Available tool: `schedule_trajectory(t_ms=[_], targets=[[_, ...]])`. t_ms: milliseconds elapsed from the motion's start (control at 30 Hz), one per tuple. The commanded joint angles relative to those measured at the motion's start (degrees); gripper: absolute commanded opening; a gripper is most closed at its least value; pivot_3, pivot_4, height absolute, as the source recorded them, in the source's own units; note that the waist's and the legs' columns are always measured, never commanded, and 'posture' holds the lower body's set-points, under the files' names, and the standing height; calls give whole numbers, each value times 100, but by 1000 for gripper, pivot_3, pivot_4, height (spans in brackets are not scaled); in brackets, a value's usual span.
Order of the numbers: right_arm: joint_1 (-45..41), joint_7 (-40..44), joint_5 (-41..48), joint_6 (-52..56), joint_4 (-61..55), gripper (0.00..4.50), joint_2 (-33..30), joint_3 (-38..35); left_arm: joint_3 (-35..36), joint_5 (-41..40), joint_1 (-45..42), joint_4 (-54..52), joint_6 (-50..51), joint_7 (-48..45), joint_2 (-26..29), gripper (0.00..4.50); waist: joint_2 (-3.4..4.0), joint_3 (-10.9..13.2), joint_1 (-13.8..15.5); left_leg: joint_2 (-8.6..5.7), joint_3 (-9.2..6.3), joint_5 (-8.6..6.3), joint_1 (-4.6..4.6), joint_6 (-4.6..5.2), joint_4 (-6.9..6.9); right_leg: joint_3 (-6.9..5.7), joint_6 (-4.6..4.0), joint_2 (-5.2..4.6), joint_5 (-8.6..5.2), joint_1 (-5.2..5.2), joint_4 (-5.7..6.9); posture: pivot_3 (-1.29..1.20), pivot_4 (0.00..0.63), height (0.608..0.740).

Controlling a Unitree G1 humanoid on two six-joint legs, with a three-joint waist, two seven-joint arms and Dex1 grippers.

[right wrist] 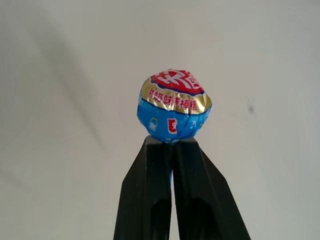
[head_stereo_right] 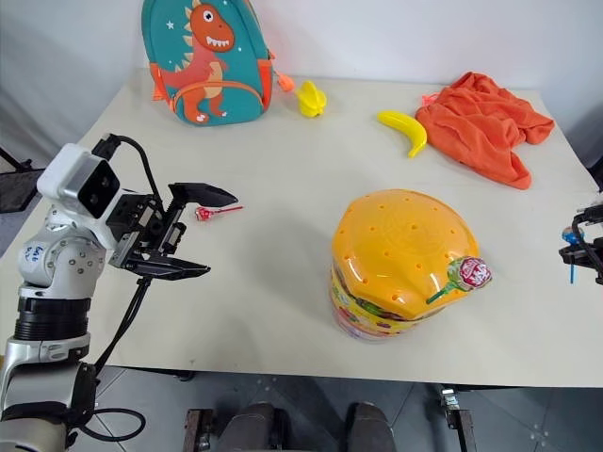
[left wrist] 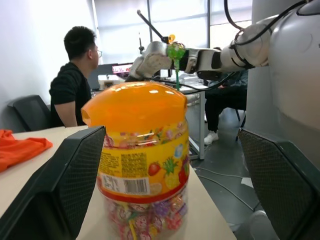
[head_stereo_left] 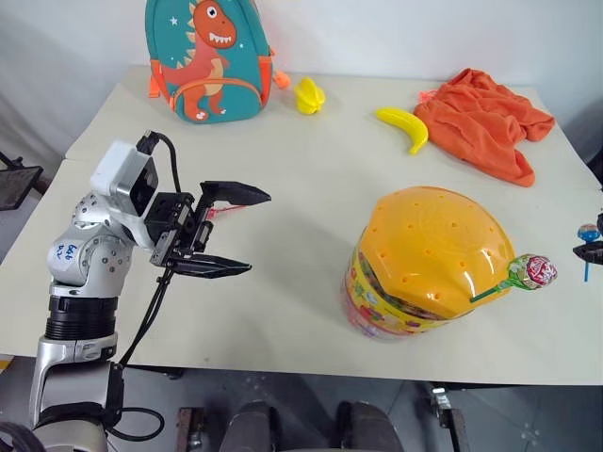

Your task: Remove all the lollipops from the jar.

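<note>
The jar (head_stereo_left: 419, 268), a clear tub with a printed band and an orange domed lid dotted with holes, stands on the table (head_stereo_left: 283, 282) near its front edge, toward the right side. A lollipop with a green stick (head_stereo_left: 528, 275) pokes out of a hole on the lid's right slope, its pink wrapped head hanging just past the lid's rim. The right gripper (right wrist: 172, 150) is out at the table's right edge, its two black fingers pressed together on the stick of a blue-wrapped lollipop (right wrist: 174, 106), whose round head sits just above the fingertips. A third lollipop, red-sticked (head_stereo_right: 215, 213), lies flat on the table toward the left side, well apart from the jar. The left gripper (head_stereo_left: 234, 231) hovers over the table's left part, pointing right toward the jar, its fingers spread wide with nothing between them. Along the back edge stand a teal dinosaur backpack (head_stereo_left: 209, 58) at the left, a small yellow toy (head_stereo_left: 309, 95) beside it, a banana toy (head_stereo_left: 405, 127) further right, and a crumpled orange cloth (head_stereo_left: 482, 121) near the back right corner.
</note>
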Motion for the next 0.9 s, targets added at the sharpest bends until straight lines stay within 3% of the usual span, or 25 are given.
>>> schedule_trajectory(t_ms=[33,200,300,500,633,700,900], targets=[[-372,-228,-483,-141,676,21,314,179,211,-175,94,-327,74,-274,191,4500,1,0,-2,0,0,0,-2,0,1,-1,0,0,0,-2,0,0,150,740],[-836,-251,-884,-354,1434,21,758,412,331,-127,195,-411,151,-167,389,4500,22,-4,-24,0,-1,0,-30,0,10,-4,0,0,0,-25,0,0,150,740],[-855,-107,-1053,-652,1615,709,899,499,343,-77,218,-394,100,-162,432,4500,23,-5,-34,0,-2,0,-31,0,9,-7,0,1,0,-25,0,0,150,740],[-638,102,-1055,-809,1274,2674,851,120,340,-107,229,-521,132,-23,382,4500,24,-5,-59,0,-5,0,-34,0,10,-9,0,1,0,-25,0,0,150,740],[-44,542,-740,-771,341,4064,632,-639,329,-95,203,-468,135,-43,362,4500,29,-4,-64,0,-6,0,-36,0,9,-9,0,1,0,-26,1,0,150,740],[459,1051,-476,-805,-318,4444,555,-1254,299,-70,145,-368,113,-100,344,4500,29,-4,-44,-1,-7,0,-36,0,9,-9,0,0,0,-26,1,0,150,740],[1495,2415,594,-822,-2390,4444,858,-3342,181,77,-119,73,1,-323,321,4500,29,-3,32,0,-5,0,-35,0,11,-6,1,2,0,-25,-1,0,150,740]])
